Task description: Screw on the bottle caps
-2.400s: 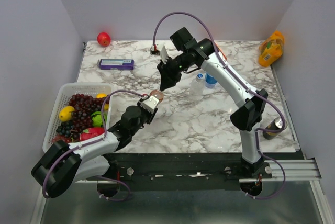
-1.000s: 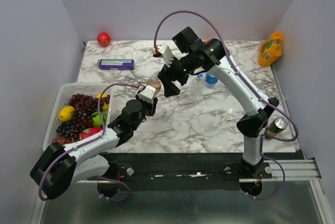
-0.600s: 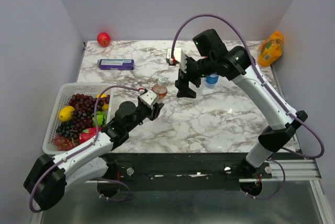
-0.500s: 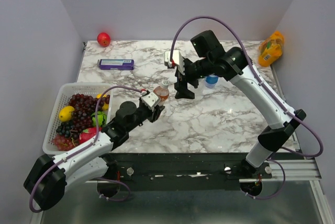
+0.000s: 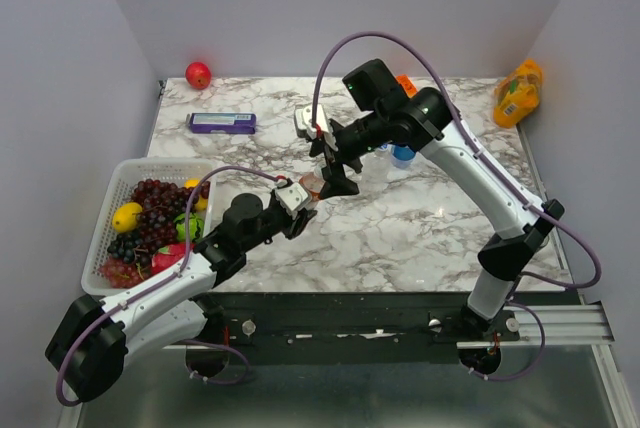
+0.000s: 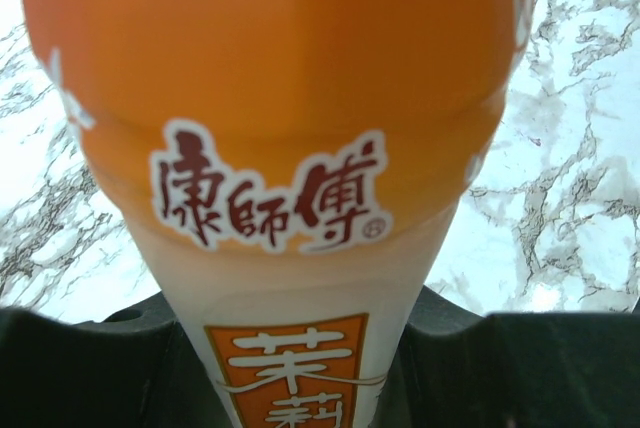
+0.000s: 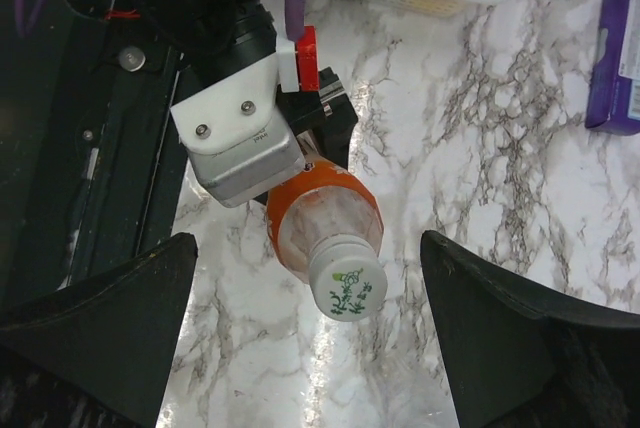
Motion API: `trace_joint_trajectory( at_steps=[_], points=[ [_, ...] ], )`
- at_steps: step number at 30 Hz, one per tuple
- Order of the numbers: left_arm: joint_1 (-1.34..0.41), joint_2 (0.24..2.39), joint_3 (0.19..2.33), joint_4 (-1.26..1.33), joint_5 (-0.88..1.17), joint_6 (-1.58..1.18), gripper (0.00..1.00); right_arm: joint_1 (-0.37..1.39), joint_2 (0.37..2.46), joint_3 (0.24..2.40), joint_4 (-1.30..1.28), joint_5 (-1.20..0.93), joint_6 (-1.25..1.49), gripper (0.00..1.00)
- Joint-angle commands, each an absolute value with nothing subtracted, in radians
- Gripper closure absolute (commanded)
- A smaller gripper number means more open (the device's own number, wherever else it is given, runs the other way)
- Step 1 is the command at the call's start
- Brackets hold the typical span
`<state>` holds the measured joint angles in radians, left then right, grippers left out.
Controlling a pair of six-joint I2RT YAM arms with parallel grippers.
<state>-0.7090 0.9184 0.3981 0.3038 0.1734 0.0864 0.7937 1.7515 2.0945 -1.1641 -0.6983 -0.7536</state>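
Orange-labelled clear plastic bottle sits near the middle of the white grey-veined marble tabletop, a little left of centre, gripped low on its body by the left pincer. That pincer is closed tight on the bottle; the left wrist view shows its dark fingers pressed against both sides of the label. The neck points up toward the right wrist camera. A small whitish round plastic cap with a green plant mark is on the mouth. Whether it is threaded home or only resting there, cannot tell. The right pincer hangs directly over the bottle, jaws spread as wide as they go and holding nothing, the cap lying between its two fingers but clear of both. A second small bottle with a blue label stands on the near side of the right arm, untouched. A white plastic basket of fruit is at the left edge. Judged step: tightening the cap on the orange bottle, with the left arm as the steady hold. Next move calls for the right pincer to centre on the cap, come down level with it, close on its rim and rotate about the neck axis; an off-centre bite would likely skew or flick the cap.
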Motion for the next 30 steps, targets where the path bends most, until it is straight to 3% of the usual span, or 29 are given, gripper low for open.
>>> trace_joint_trajectory(
  at_steps=[1, 20, 26, 30],
  points=[
    [-0.707, 0.92, 0.433, 0.313, 0.192, 0.084, 1.0, 0.799, 1.802, 2.152, -1.256, -0.721, -0.807, 0.0],
    [-0.58, 0.942, 0.463, 0.307, 0.163, -0.196, 1.0, 0.799, 1.752, 2.022, -1.292, -0.572, -0.799, 0.0],
    [-0.542, 0.936, 0.477, 0.308, 0.163, -0.169, 1.0, 0.796, 1.714, 1.993, -1.367, -0.497, -0.74, 0.01],
    [-0.541, 0.936, 0.471, 0.296, 0.257, -0.072, 1.0, 0.715, 1.658, 2.04, -1.235, -0.586, -0.617, 0.03]
  ],
)
